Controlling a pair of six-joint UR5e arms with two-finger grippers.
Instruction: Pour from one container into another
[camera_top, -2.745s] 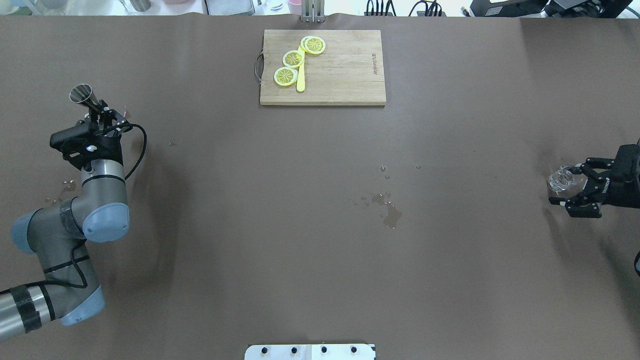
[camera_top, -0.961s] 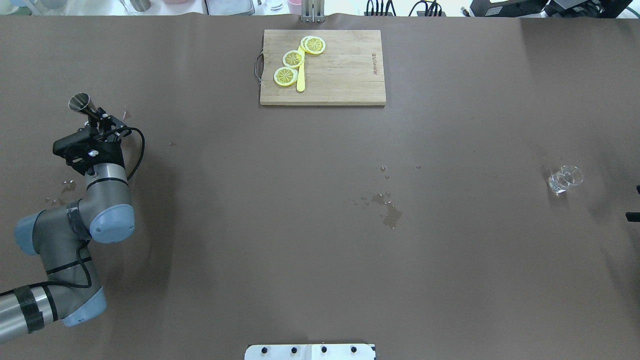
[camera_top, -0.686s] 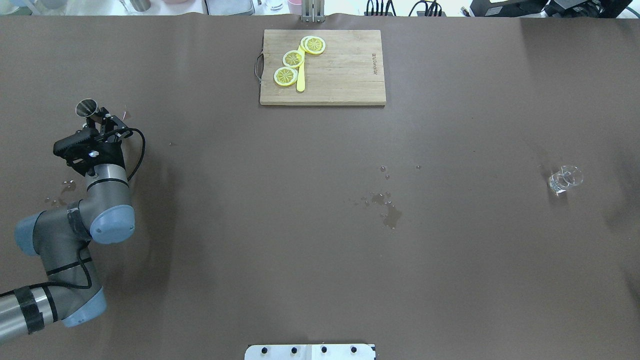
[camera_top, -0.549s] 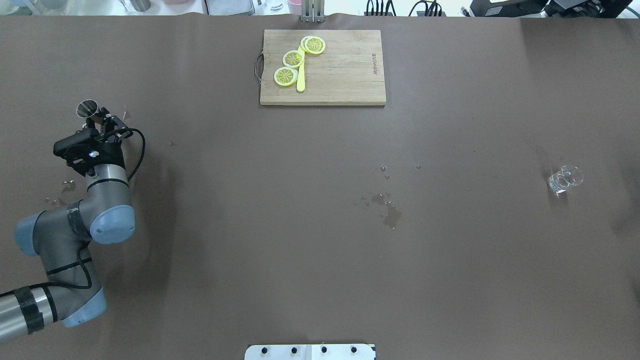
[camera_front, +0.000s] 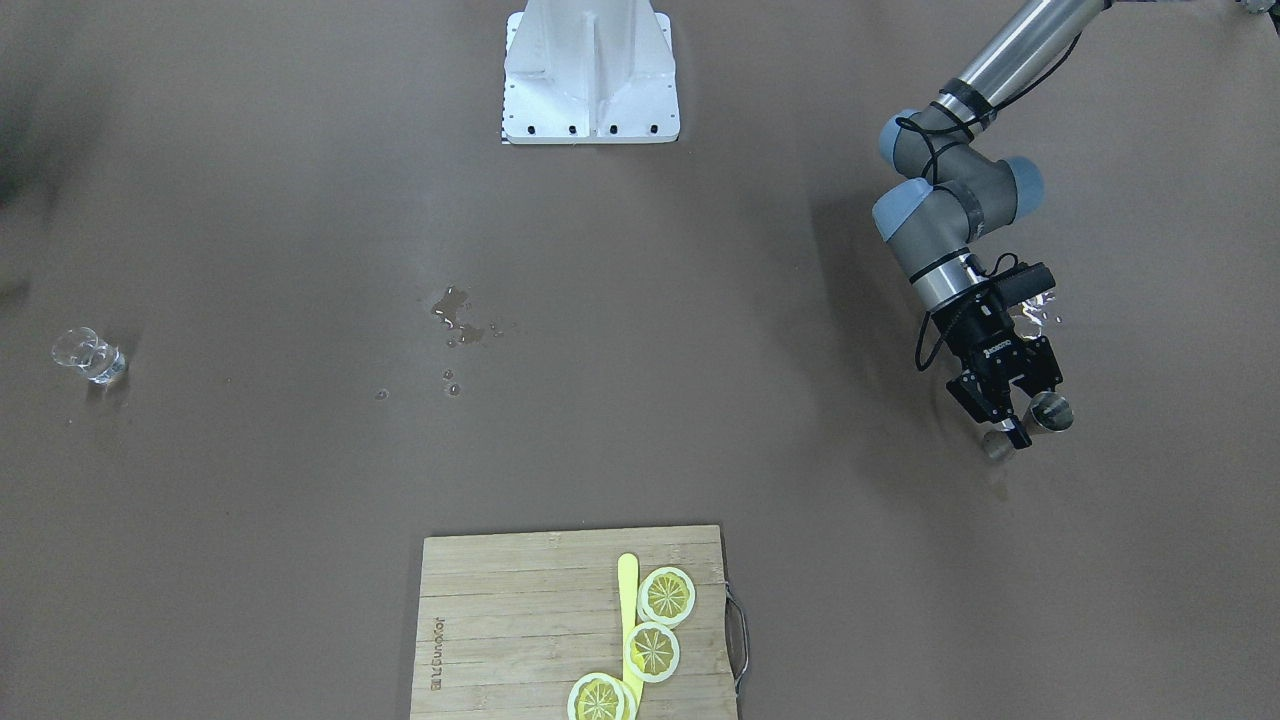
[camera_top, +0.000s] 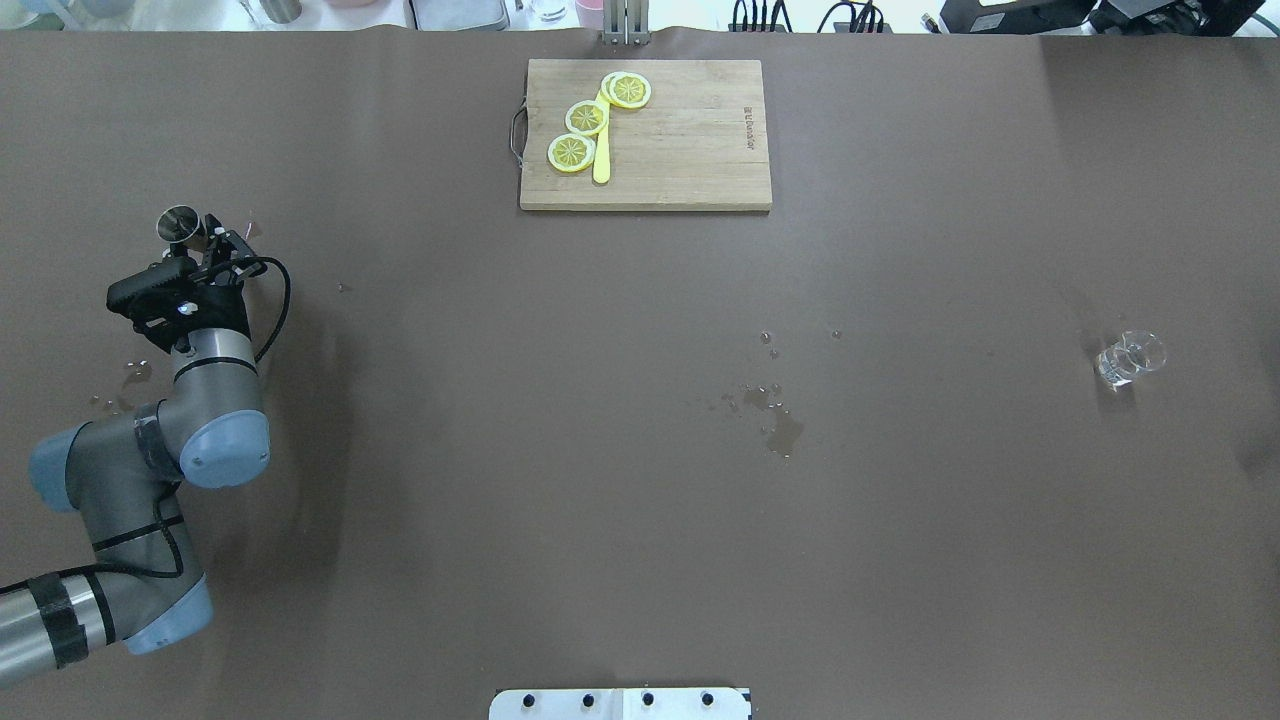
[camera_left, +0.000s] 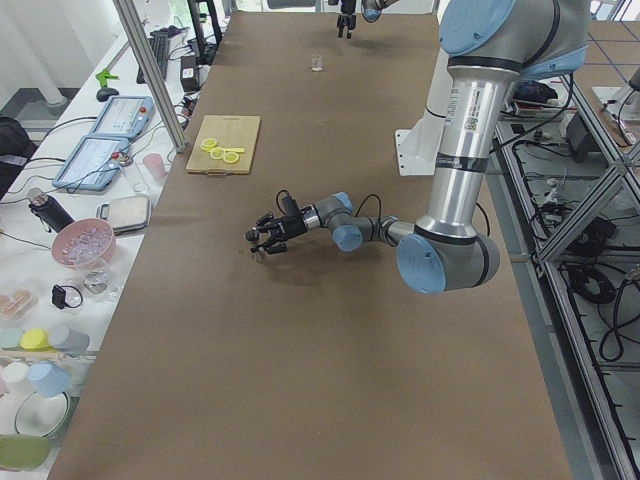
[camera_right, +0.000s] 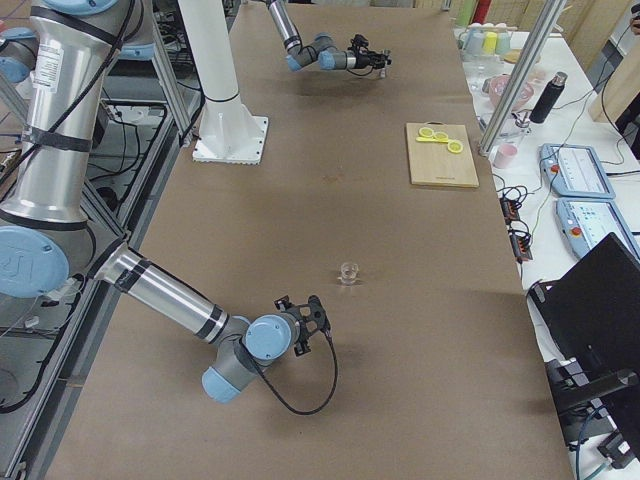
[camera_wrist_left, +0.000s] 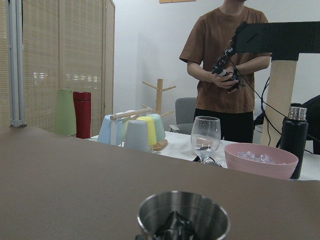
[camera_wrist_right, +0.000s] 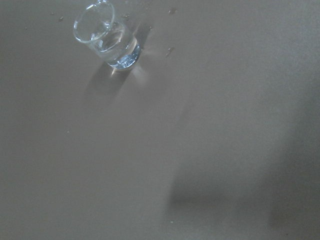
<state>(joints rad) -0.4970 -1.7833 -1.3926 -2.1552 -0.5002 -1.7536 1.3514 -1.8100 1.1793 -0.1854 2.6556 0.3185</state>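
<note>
L fingers (camera_front: 1015, 428) opening around jigger (camera_wrist_left: 182, 217) over table's (camera_top: 60, 150) L side, off edges; glass (camera_top: 1130, 358) far R; R fingers (camera_right: 316, 302): can't tell.

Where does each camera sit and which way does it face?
Front-facing: across the table, facing the robot base; left arm, left pincer on metal cup.
Overhead: behind the robot, looking down; left arm only; shares cutting board with front-facing.
Exterior left: table's left end; left arm near.
Exterior right: opposite end; right arm near, glass beyond.
Left wrist: low, past the cup toward a person; no arm in frame.
Right wrist: looking down at the glass; no pincer in frame.
</note>
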